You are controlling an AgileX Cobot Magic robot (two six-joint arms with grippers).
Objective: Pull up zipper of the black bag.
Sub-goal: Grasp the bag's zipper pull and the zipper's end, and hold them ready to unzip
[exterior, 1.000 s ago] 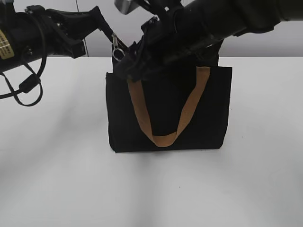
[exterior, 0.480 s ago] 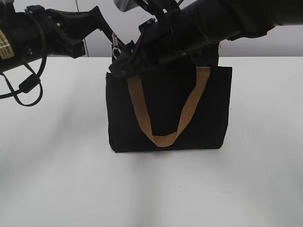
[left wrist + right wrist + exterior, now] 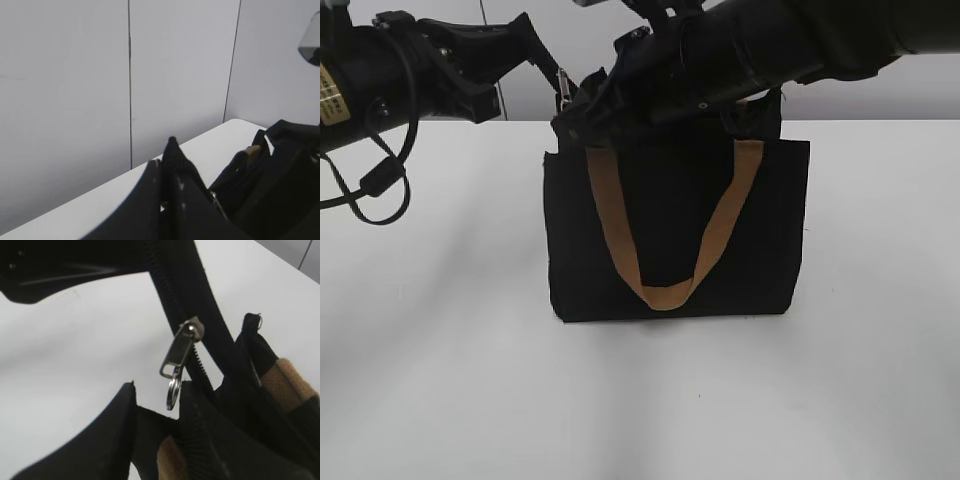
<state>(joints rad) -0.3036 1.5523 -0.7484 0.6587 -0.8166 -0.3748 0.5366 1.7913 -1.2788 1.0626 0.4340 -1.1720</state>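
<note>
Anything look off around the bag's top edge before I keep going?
One thing: the zipper tape rises off the black bag at its left corner, stretched taut toward the left gripper. The pull tab dangles loose below the slider, with no jaws on it. The bag itself stands upright and looks undamaged.

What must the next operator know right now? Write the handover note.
Left gripper: shut, apparently pinching the zipper tape's free end, raised off the bag's left corner.
Right gripper: reaches across to that same corner; open or shut cannot be told.
Black bag: upright on the white table.
Pull tab: on the raised tape, ring hanging, beside the right gripper's finger, with no grip visible.
Done: tape tensioned and right gripper brought to the tab.
Left: grip the tab and run it along the bag's top; how much is already closed is hidden.
</note>
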